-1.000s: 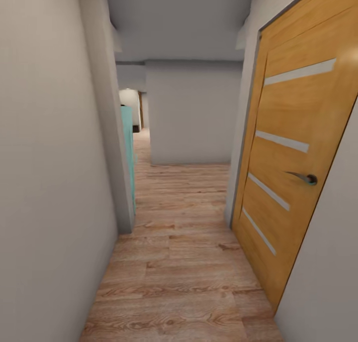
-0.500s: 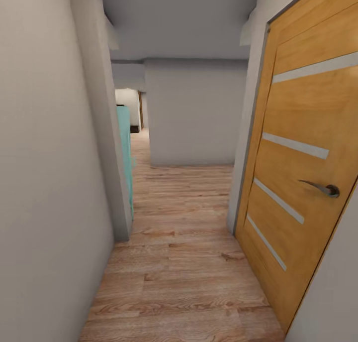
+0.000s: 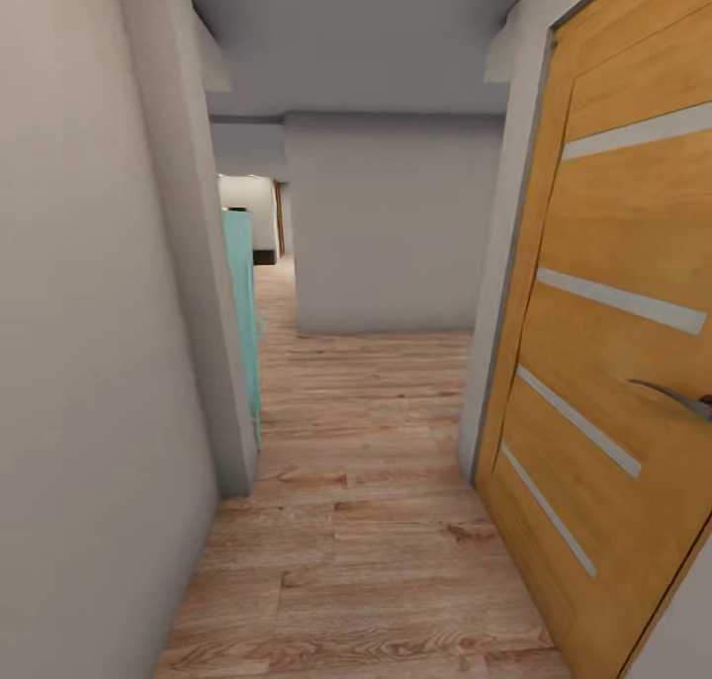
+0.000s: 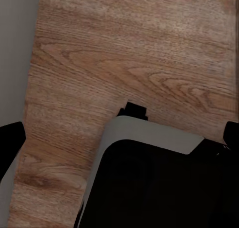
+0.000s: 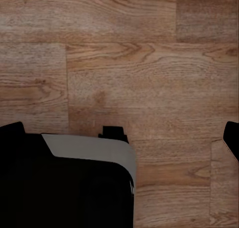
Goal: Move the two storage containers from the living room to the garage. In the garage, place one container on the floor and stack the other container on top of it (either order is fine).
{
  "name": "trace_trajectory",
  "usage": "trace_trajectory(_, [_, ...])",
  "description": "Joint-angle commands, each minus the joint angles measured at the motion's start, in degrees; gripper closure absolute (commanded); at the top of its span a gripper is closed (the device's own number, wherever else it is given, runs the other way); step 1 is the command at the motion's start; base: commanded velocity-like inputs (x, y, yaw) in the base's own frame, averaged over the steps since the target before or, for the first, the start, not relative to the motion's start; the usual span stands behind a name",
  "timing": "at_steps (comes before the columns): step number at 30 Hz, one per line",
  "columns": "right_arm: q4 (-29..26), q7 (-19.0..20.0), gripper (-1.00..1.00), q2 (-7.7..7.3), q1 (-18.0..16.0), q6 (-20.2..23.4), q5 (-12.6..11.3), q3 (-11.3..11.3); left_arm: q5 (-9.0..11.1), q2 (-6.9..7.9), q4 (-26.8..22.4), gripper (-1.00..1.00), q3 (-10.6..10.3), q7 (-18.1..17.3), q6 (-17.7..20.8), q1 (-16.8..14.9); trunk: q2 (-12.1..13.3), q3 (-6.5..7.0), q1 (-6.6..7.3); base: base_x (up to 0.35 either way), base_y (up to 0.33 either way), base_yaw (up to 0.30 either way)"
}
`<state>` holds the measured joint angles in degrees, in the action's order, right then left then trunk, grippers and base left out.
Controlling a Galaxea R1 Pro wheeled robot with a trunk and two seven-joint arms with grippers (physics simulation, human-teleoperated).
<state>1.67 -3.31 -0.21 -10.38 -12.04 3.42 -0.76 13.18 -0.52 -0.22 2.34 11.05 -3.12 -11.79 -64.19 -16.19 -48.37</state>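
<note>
In a narrow hallway w/ a light wood plank floor (image 3: 366, 521), the head view looks straight down the passage. Landmark: the orange-brown wooden door (image 3: 613, 363) w/ pale horizontal stripes on the right side. A curved metal handle (image 3: 677, 397) sits on it near the frame's edge. Just beyond the door is a grey jamb, then the passage widens; across from the door stands a plain grey-white wall (image 3: 89, 363) ending in a corner post. Behind that post, farther along than the door, a teal panel (image 3: 242, 313) stands upright against the wall edge. Well past the door a grey-white block of wall (image 3: 391, 224) faces the camera, and to its left, an opening leads on toward a brighter area, too small to read. Left wrist view: plank floor below, w/ the robot's dark base w/ pale rim (image 4: 149, 138), and black finger tips (image 4: 11, 138) at both frame edges, well apart, so left gripper looks spread w/ nothing between. Right wrist view: same setup, black tips (image 5: 10, 131) at each edge, apart, nothing held. Containers aren't visible, so can't place them.
</note>
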Motion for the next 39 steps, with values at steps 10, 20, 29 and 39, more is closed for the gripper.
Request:
trace_trajectory(10, [0.2, -0.3, -1.0, 0.19, -0.1, 0.0, 0.4, -0.2, 0.2, 0.0, 0.0, -1.0, 0.2, 0.1, -0.3, 0.0, 0.0, -0.07, -0.04, 0.321, 0.0, 0.0])
trace_trajectory(20, [0.2, -0.4, -1.0, 0.21, -0.1, 0.0, 0.4, -0.2, 0.2, -0.09, 0.0, -1.0, 0.2, 0.1, -0.4, -0.1, 0.0, -0.07, -0.04, 0.321, 0.0, 0.0])
trace_trajectory(29, [0.2, -0.4, -1.0, 0.21, -0.1, 0.0, 0.4, -0.2, 0.2, -0.04, 0.0, -1.0, 0.2, 0.1, -0.4, 0.0, 0.0, -0.07, -0.04, 0.321, 0.0, 0.0])
trace_trajectory(39, [0.2, -0.4, -1.0, 0.21, -0.1, 0.0, 0.4, -0.2, 0.2, 0.0, 0.0, -1.0, 0.2, 0.1, -0.4, -0.1, 0.0, -0.07, -0.04, 0.321, 0.0, 0.0])
